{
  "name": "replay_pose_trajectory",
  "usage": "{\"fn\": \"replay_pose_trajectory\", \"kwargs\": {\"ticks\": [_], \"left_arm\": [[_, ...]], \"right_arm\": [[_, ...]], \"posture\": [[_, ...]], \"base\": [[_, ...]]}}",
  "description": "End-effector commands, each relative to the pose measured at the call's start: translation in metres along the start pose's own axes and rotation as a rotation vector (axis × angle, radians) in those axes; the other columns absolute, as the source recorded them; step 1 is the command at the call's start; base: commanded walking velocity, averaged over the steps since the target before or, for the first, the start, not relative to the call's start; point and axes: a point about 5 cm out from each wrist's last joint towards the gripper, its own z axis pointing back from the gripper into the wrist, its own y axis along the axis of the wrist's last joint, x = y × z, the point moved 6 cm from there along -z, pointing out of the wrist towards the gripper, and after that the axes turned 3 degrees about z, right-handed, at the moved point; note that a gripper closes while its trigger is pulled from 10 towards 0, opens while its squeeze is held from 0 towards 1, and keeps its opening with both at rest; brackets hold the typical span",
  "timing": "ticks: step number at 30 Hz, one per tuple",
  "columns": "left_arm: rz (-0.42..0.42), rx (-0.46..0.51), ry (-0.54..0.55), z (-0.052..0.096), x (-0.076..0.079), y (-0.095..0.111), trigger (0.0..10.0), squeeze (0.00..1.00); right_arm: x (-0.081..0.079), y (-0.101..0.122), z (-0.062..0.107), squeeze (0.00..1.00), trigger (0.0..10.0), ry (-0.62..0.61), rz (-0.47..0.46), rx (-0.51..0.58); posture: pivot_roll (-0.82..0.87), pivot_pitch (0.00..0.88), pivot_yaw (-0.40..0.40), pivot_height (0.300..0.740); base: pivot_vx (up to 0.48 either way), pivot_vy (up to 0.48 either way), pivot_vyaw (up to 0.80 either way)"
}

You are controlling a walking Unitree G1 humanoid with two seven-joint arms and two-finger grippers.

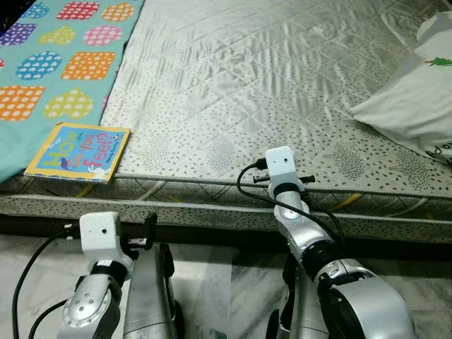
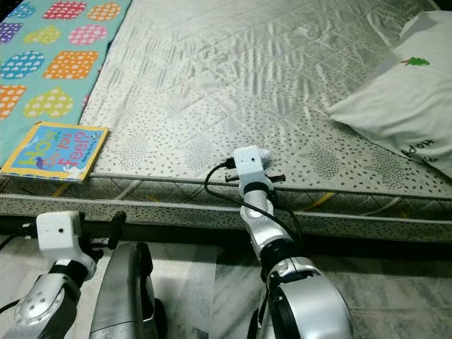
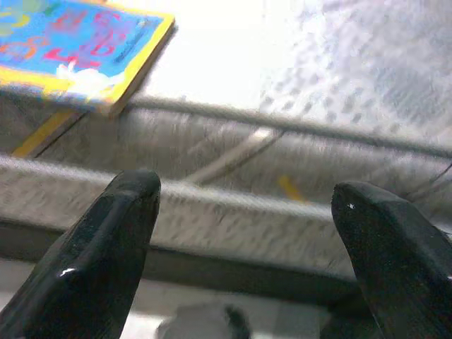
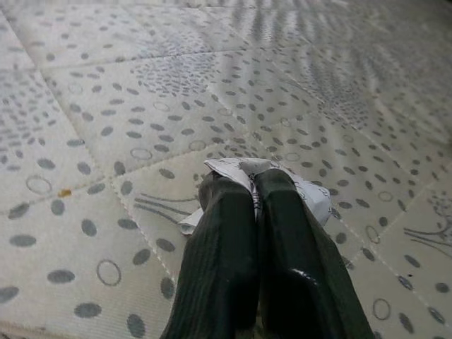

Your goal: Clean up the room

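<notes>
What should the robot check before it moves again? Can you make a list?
1. Right end effector shut on the crumpled paper: ok.
2. Paper lifted off the mattress: cannot tell.
3. Left end effector open and holding nothing: ok.
4. Book lying safely on the bed: not ok, it sits right at the mattress edge.
5. Pillow out of the right arm's way: ok, it lies well off to the side.
</notes>
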Motion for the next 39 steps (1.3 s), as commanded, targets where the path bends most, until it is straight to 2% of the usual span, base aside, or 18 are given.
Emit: {"fn": "replay_pose_trajectory", "kwargs": {"ticks": [1,6,10,12,14,17,18,19,20,24,29,32,39], "left_arm": [[0.000,-0.009,0.012,-0.002,-0.002,-0.005,10.0,0.00],[0.023,-0.005,0.027,-0.011,-0.007,-0.010,10.0,0.00],[0.025,0.019,0.034,-0.019,-0.008,-0.008,10.0,0.00],[0.028,0.027,0.037,-0.020,-0.009,-0.008,10.0,0.00],[0.029,0.029,0.039,-0.020,-0.010,-0.008,10.0,0.00],[0.035,0.042,0.050,-0.022,-0.014,-0.010,10.0,0.00],[0.035,0.042,0.050,-0.022,-0.014,-0.010,10.0,0.00],[0.036,0.045,0.054,-0.022,-0.014,-0.010,10.0,0.00],[0.035,0.048,0.057,-0.024,-0.014,-0.010,10.0,0.00],[0.032,0.058,0.056,-0.027,-0.014,-0.009,10.0,0.00],[0.034,0.074,0.038,-0.028,-0.012,-0.006,10.0,0.00],[0.031,0.066,0.039,-0.030,-0.012,-0.009,10.0,0.00],[0.028,0.080,0.041,-0.033,-0.011,-0.007,10.0,0.00]], "right_arm": [[0.002,-0.008,0.001,0.00,0.0,0.009,-0.035,-0.027],[0.005,0.001,0.004,0.00,0.0,0.059,-0.093,0.046],[0.020,0.001,0.013,0.00,0.0,0.070,-0.121,0.107],[0.029,-0.001,0.024,0.00,0.0,0.070,-0.196,0.126],[0.032,-0.002,0.029,0.00,0.0,0.075,-0.217,0.129],[0.038,-0.002,0.052,0.00,0.0,0.107,-0.303,0.147],[0.038,-0.002,0.052,0.00,0.0,0.107,-0.303,0.147],[0.039,-0.002,0.055,0.00,1.8,0.113,-0.311,0.146],[0.043,-0.004,0.062,0.00,10.0,0.108,-0.321,0.130],[0.050,-0.004,0.080,0.00,10.0,0.107,-0.323,0.106],[0.051,-0.001,0.089,0.00,10.0,0.130,-0.300,0.086],[0.052,0.002,0.088,0.00,10.0,0.117,-0.317,0.064],[0.053,0.021,0.079,0.00,10.0,0.119,-0.325,0.095]], "posture": [[0.09,0.128,-0.008,0.501],[0.03,0.076,0.001,0.501],[0.00,0.036,0.004,0.501],[-0.01,0.023,0.006,0.501],[-0.02,0.009,0.008,0.501],[-0.05,0.000,0.014,0.501],[-0.05,0.000,0.014,0.501],[-0.05,0.000,0.014,0.501],[-0.06,0.000,0.016,0.501],[-0.08,0.000,0.018,0.501],[-0.10,0.000,0.022,0.501],[-0.10,0.000,0.023,0.501],[-0.09,0.000,0.021,0.501]], "base": [[0.000,0.000,0.00],[0.000,0.000,0.00],[0.000,0.000,0.00],[0.000,0.000,0.00],[0.000,0.000,0.00],[0.000,0.000,0.00],[0.000,0.000,0.00],[0.000,0.000,0.00],[0.000,0.000,0.00],[0.000,0.000,0.00],[0.000,0.000,0.00],[0.000,0.000,0.00],[0.000,0.000,0.00]]}}
